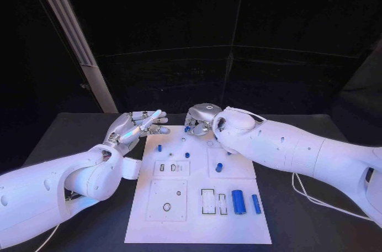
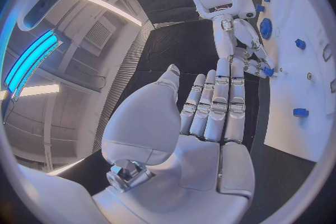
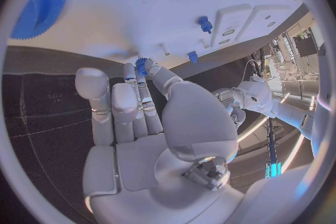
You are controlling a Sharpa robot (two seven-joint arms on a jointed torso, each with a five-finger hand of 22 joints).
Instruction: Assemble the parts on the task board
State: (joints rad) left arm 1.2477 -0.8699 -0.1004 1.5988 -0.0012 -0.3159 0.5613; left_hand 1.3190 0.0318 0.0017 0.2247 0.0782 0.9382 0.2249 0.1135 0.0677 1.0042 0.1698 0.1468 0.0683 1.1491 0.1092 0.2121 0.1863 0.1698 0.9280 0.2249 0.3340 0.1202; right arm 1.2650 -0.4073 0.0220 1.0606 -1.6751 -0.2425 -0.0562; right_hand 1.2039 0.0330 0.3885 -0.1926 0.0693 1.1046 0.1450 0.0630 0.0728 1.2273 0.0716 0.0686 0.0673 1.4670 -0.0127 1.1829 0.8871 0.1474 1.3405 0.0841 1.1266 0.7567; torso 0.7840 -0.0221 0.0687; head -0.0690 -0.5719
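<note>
Step in hand, judged: seating small blue gear (image 3: pixel 142 65) at far end of task board (image 1: pixel 199 230). Right hand (image 1: pixel 201 121) pinching gear at fingertips, just above board surface. Best done slowly: gear level, lowered straight. Left hand (image 1: pixel 133 128) beside board's far left corner, fingers straight, holding nothing.

A: Dim overall?
B: Mostly. The background is black, yet the white board (image 1: pixel 199 208) and arms glow with a cool bluish cast.
A: Any distortion?
B: Both wrist views bend straight edges strongly at the rim, and bright ceiling strips (image 2: pixel 31 56) flare there.
</note>
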